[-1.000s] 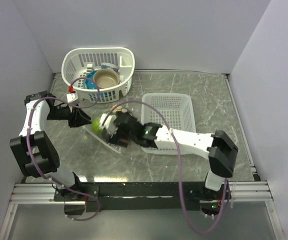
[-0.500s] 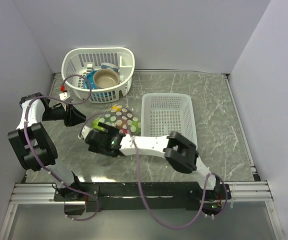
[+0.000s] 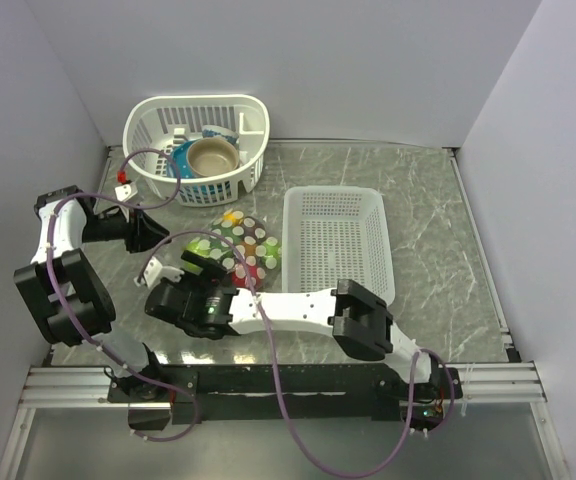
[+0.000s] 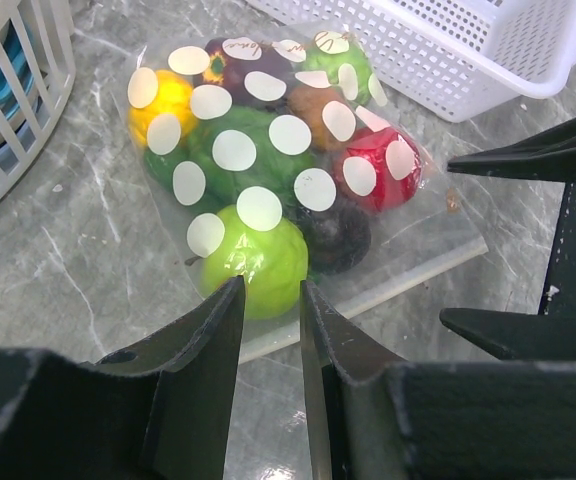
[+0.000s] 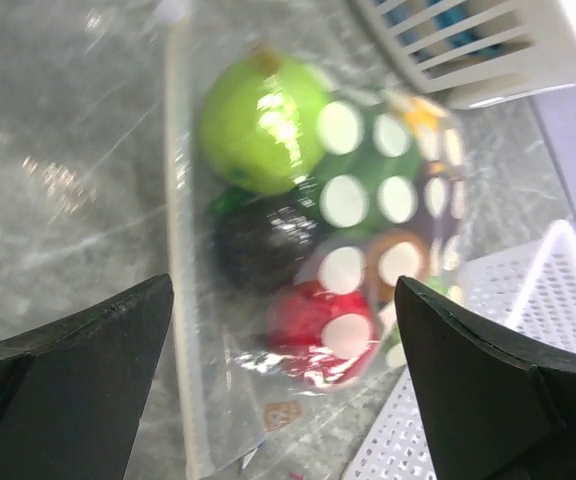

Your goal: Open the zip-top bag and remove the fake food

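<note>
I saw the zip-top bag (image 3: 236, 248) lying flat on the table (image 3: 418, 200), a little left of the middle, just beside the left wall of the white mesh tray (image 3: 334, 193). The fake food (image 4: 238, 150) was all inside it. A lime-green piece (image 4: 255, 262) sat at the end toward the left arm, and a red one (image 4: 373, 170), a yellow one and some darker pieces lay behind it. The zip strip (image 4: 398, 285) ran slantwise along the bag's near-left side and looked to me unopened.

The left gripper (image 4: 271, 290) pointed at the lime-green end from the table's left edge. Its fingers were drawn nearly together, with only a slim gap and nothing between them. The right gripper (image 5: 283, 288) had its arm stretched across the near edge, and it hung over the zip side with its fingers spread as wide as they go, also holding nothing. I judged the right one better placed for the strip. The strip lay lengthwise between its fingers, not across them, so a pinch would need no turn of the wrist.

At the back-left corner an oval basket (image 3: 198, 103) held a tan bowl (image 3: 213, 155) and something blue.
</note>
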You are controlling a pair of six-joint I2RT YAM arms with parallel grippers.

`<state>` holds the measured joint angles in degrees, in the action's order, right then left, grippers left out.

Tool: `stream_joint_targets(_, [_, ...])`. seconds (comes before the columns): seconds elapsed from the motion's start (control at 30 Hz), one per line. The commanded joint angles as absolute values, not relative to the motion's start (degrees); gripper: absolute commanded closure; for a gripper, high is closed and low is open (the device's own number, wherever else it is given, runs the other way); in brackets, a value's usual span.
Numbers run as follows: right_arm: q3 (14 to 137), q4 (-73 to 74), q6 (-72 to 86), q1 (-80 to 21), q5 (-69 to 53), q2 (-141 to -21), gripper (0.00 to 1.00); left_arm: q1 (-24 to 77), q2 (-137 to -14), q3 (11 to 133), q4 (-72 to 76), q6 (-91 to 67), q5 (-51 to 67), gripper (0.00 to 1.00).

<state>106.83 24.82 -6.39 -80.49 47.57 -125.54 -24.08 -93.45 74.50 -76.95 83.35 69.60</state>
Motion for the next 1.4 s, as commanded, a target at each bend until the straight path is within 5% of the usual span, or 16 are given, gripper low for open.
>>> stream_joint_targets(0.0, [109.2, 24.5, -5.1, -81.9, 53.4, -128.7, 0.00, -24.3, -90.4, 75.8, -78.8, 84.7, 71.5, 0.65])
stream_joint_targets(0.33, [114.2, 29.3, -1.5, -83.7, 55.5, -138.0, 0.00, -24.3, -90.5, 77.3, -78.8, 83.0, 73.0, 0.65])
stream_joint_targets(0.77, [105.0, 11.9, -11.5, -80.4, 69.9, -139.4, 0.03, -24.3, -91.2, 77.6, -78.9, 81.0, 73.0, 0.64])
stream_joint_targets(0.97, [102.4, 12.0, -11.2, -78.8, 68.1, -134.0, 0.35, -24.4, -92.3, 78.0, -78.8, 80.7, 73.3, 0.64])
stream_joint_targets(1.1, [102.4, 14.9, -11.0, -78.8, 65.1, -130.7, 0.79, -24.3, -92.7, 78.3, -78.9, 81.0, 73.6, 0.64])
stream_joint_targets(1.2, [101.3, 19.2, -7.7, -78.9, 61.2, -126.2, 1.00, -24.3, -92.7, 78.0, -78.9, 82.0, 73.4, 0.65])
stream_joint_targets(1.37, [89.2, 12.0, -12.2, -78.4, 50.8, -112.3, 1.00, -24.4, -91.2, 76.7, -79.0, 85.0, 73.8, 0.63])
